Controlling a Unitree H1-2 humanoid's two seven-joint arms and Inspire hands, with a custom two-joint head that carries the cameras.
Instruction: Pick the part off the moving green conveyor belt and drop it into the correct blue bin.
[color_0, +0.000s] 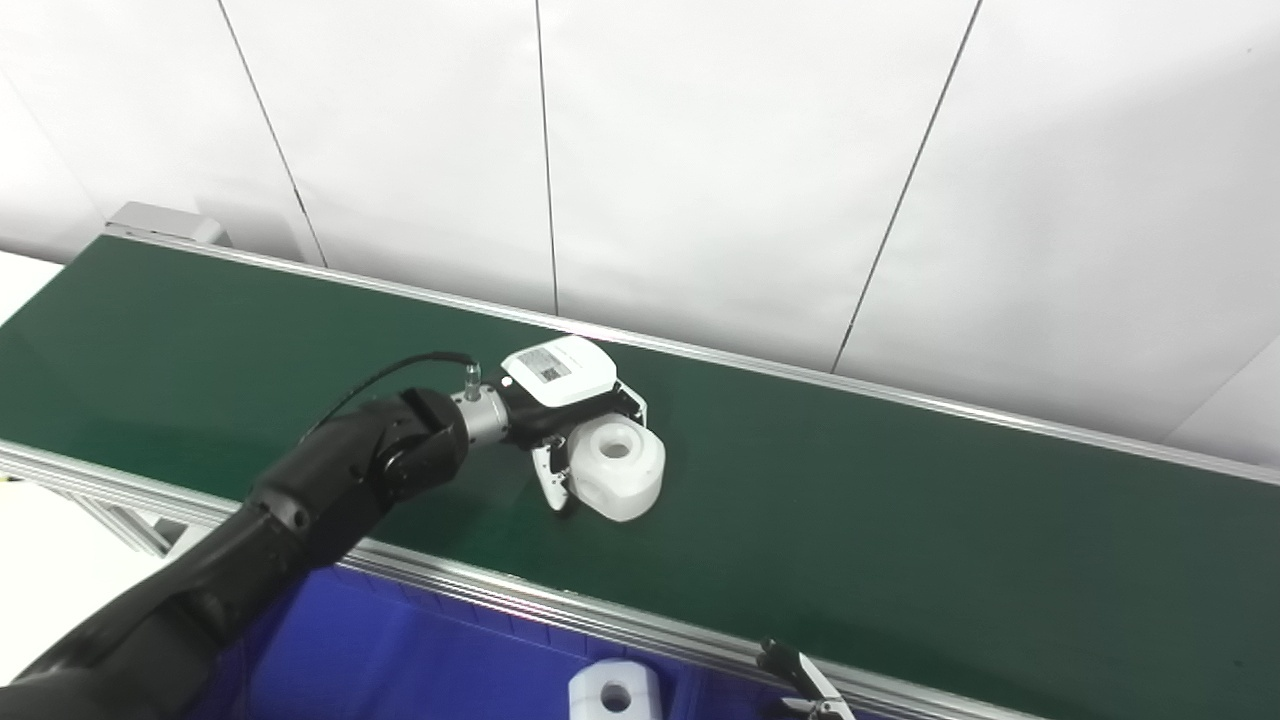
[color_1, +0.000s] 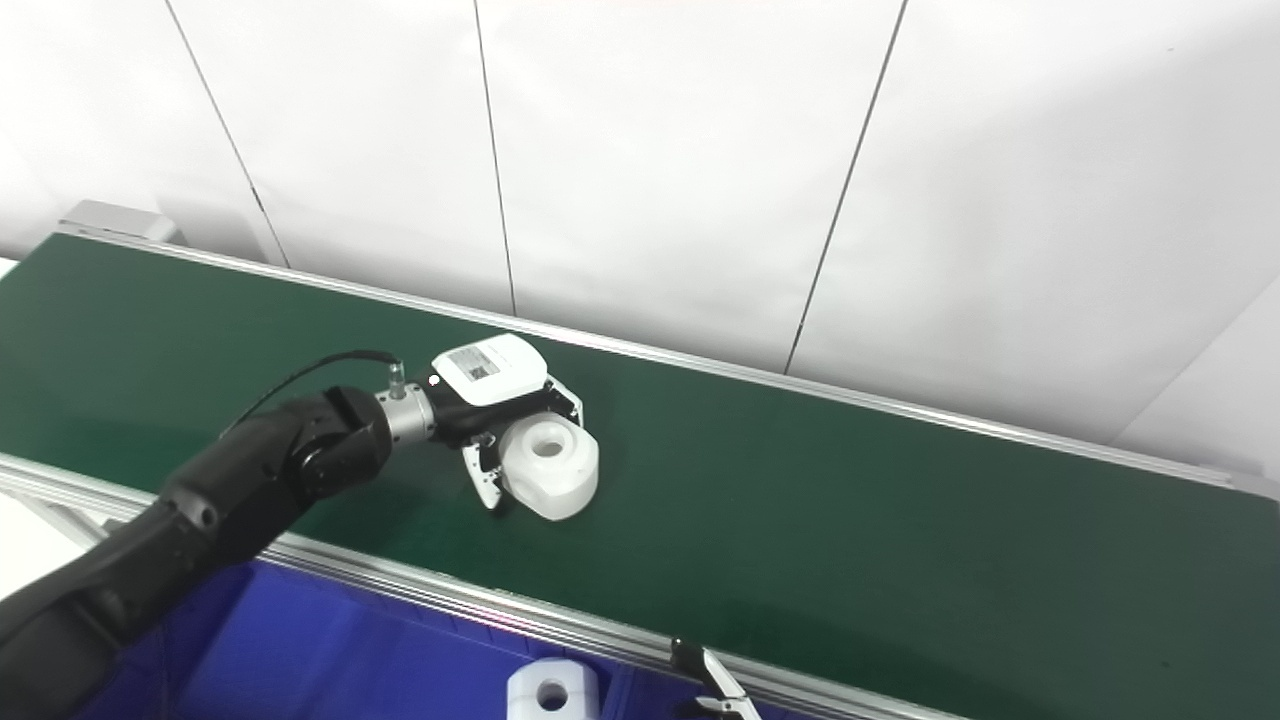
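- The left hand (color_0: 565, 420) is wrapping its fingers (color_0: 552, 478) around the white part (color_0: 618, 468) on the green belt (color_0: 900, 520).
- It should be squeezing tight, then lifting straight up toward the blue bin (color_0: 400, 660).
- The right hand (color_0: 805, 685) is barely showing; its fingers cannot be told.

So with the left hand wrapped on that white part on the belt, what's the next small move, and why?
Probably a short lift straight up. The left hand already has its fingers around the white part, which looks to sit on the green belt. Raising it first should clear the belt's near rail before swinging toward the blue bin, where another white part lies.
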